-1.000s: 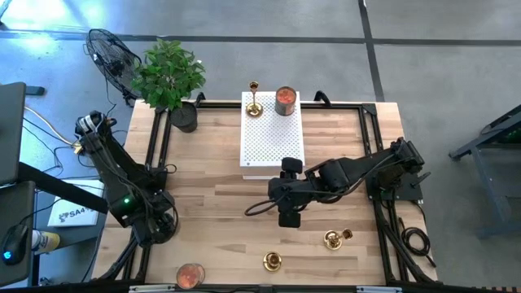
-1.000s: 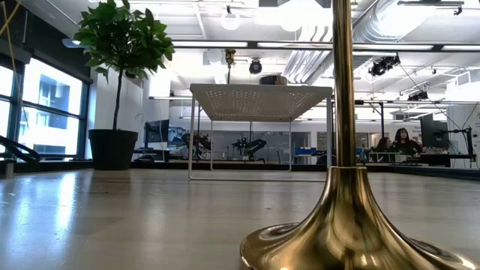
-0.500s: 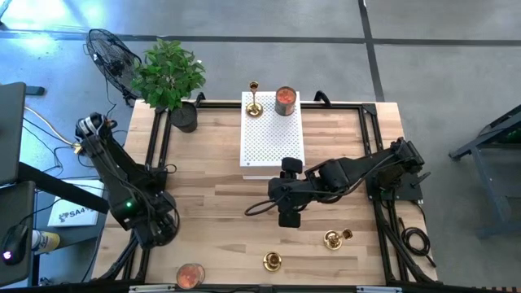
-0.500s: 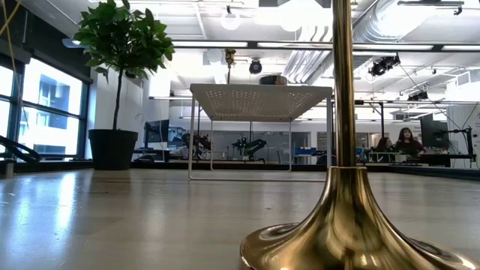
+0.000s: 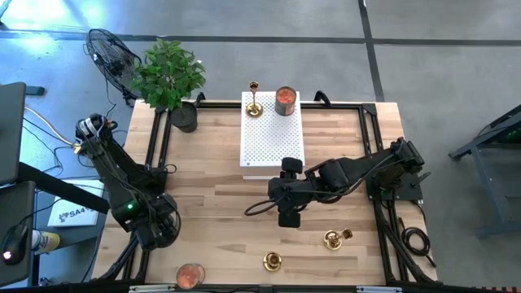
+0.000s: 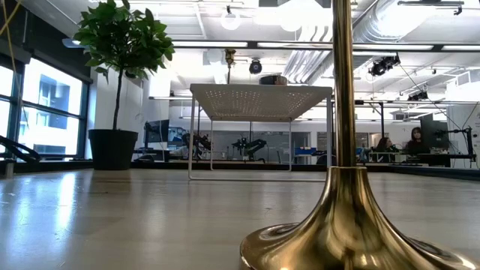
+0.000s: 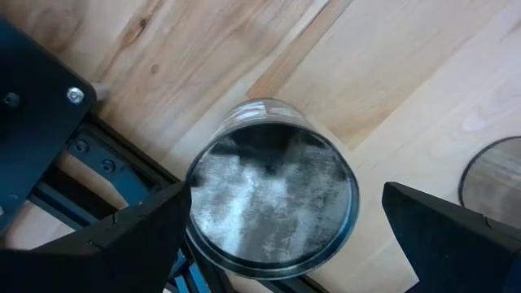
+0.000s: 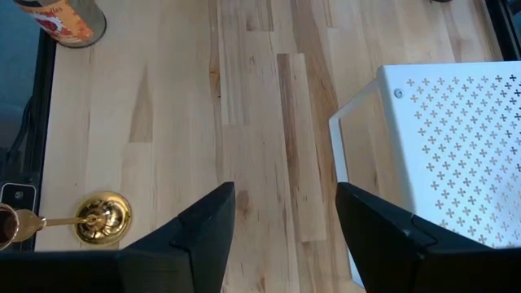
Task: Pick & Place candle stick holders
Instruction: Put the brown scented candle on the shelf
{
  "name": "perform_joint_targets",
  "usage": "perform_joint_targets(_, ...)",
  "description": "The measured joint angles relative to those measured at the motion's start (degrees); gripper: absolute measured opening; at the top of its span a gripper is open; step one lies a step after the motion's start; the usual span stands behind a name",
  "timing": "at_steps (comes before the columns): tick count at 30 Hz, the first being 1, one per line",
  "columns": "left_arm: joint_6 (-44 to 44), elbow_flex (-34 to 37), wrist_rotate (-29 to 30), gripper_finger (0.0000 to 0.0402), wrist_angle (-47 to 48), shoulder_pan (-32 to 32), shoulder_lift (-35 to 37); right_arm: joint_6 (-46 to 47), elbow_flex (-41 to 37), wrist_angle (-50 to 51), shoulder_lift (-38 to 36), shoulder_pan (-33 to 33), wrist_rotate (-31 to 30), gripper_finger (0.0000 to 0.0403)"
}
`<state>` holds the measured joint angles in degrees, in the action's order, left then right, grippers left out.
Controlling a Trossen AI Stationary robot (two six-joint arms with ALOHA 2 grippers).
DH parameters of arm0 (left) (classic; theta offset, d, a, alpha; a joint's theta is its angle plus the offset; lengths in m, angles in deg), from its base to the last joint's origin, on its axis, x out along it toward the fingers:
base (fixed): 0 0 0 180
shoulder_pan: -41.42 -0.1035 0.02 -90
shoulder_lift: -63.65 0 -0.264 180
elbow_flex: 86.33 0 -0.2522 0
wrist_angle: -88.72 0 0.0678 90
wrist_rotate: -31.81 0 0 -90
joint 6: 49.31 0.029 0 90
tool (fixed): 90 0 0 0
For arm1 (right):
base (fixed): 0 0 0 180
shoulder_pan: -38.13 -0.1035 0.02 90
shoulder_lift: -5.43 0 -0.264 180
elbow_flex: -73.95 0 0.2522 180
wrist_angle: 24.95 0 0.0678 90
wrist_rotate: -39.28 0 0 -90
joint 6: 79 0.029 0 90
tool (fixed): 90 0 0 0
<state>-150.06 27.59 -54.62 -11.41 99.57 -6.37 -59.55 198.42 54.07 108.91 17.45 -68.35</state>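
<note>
Hanging over the middle of the wooden worktop (image 5: 220, 163), the right hand (image 5: 288, 218) is empty, its two dark fingers (image 8: 203, 236) spread apart with bare wood between them. It sits just near of the white metal stand full of little holes (image 5: 273, 134).

One shiny gold candle stick holder (image 5: 255, 99) stands upright on the far left corner of that stand, next to an orange-red tin can (image 5: 285, 101). A second gold candle stick holder (image 5: 273, 261) stands upright near the near edge of the worktop. In the low view only its flared base and thin stem (image 6: 343, 187) show, very big and close, with the top cut off. A third gold candle stick holder (image 5: 335, 238) stands upright, to the right of the second one and well apart from the right hand.

The left hand (image 5: 155, 232) is low at the near left side of the worktop. Its dark fingers (image 7: 138, 236) are wide apart, one on each side of a round tin can. You cannot tell if they touch it. In the high view the arm hides this can.

A tin can with an orange label stands at the near edge. A leafy green plant in a dark pot (image 5: 171, 77) stands at the far left corner.
</note>
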Motion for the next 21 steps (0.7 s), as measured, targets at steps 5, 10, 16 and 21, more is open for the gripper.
perform_joint_targets(5,-0.1,0.2,0.0,0.0397,0.1,0.0,0.0,0.0,0.0,0.0,0.0,0.0,0.0,0.0208)
perform_joint_targets(10,-0.1,2.7,-2.0,0.0397,0.8,0.0,0.2,0.0,0.0,0.0,0.0,0.0,0.0,0.0208)
perform_joint_targets(16,0.7,3.7,-2.7,0.0397,-4.0,0.0,0.0,0.0,0.0,-0.2,0.0,0.0,0.0,0.0208)
perform_joint_targets(21,1.4,3.7,-1.1,0.0397,-6.5,0.0,0.0,0.0,0.0,-0.8,0.0,0.0,0.0,0.0208)
